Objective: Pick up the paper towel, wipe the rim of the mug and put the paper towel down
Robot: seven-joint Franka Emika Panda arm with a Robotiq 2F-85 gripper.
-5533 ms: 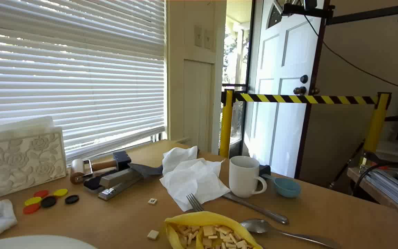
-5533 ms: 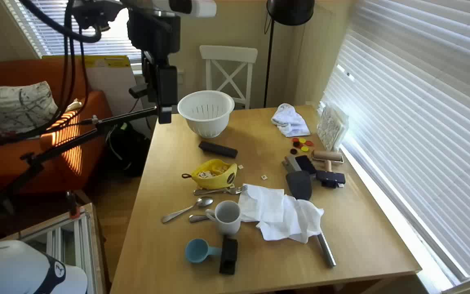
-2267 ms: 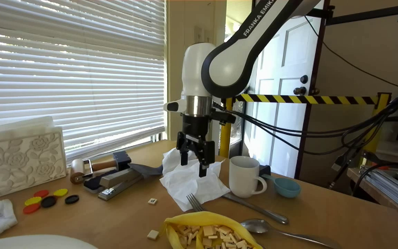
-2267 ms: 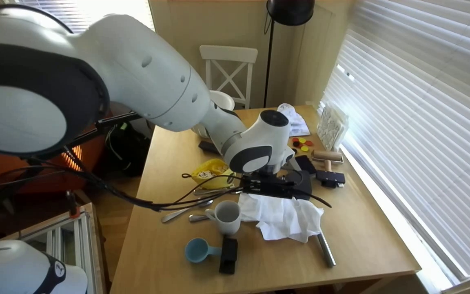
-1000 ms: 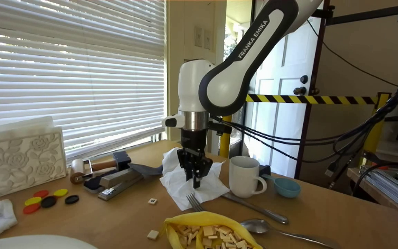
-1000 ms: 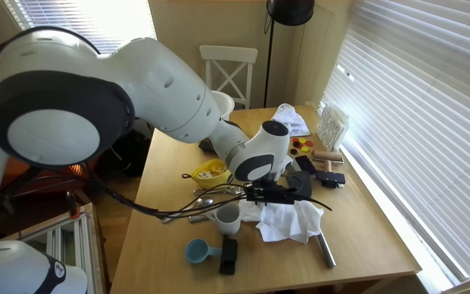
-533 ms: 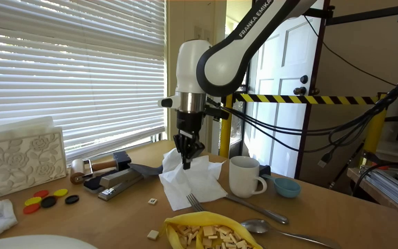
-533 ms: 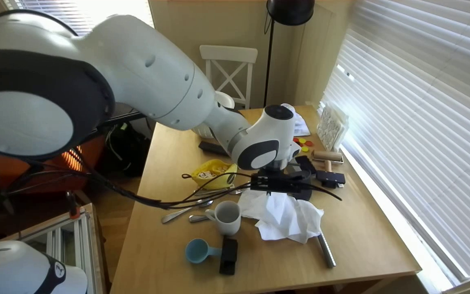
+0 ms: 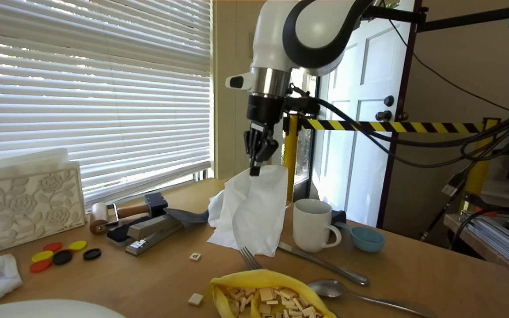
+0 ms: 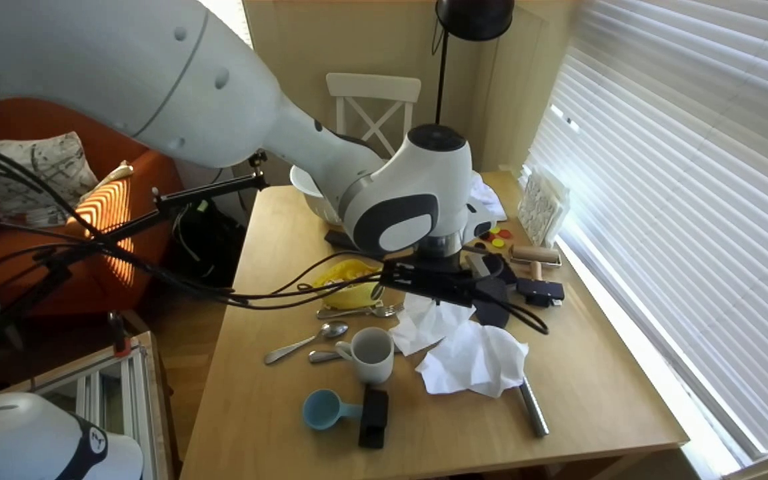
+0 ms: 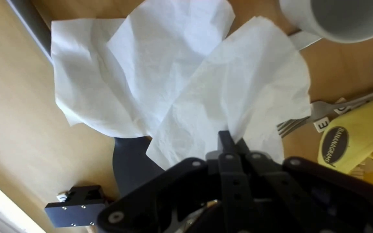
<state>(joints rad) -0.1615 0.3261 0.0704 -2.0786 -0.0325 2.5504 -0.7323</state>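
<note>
In an exterior view my gripper (image 9: 254, 171) is shut on the paper towel (image 9: 261, 207), a soft white sheet drooping from the fingertips with its lower edge near the tabletop. The wrist view shows a fold of the paper towel (image 11: 206, 110) pinched where the jaws of my gripper (image 11: 235, 139) meet. A further white sheet (image 10: 474, 360) lies crumpled on the table beside it. Upright close by, beside a piece of cutlery, is the white mug (image 9: 311, 227); it also shows in the wrist view as the mug (image 11: 303, 19) at upper right.
Around the mug lie a blue scoop (image 10: 323, 409), a black block (image 10: 374, 419), a spoon (image 10: 334, 329) and a fork (image 9: 249, 258). A yellow pouch of tiles (image 9: 263, 278) sits in front. A stapler (image 9: 148, 234) and a roller (image 10: 536, 255) stand towards the window.
My gripper has come together on the paper towel and risen with it. The held sheet now hangs lifted, apart from the sheet left on the table. The mug has not moved.
</note>
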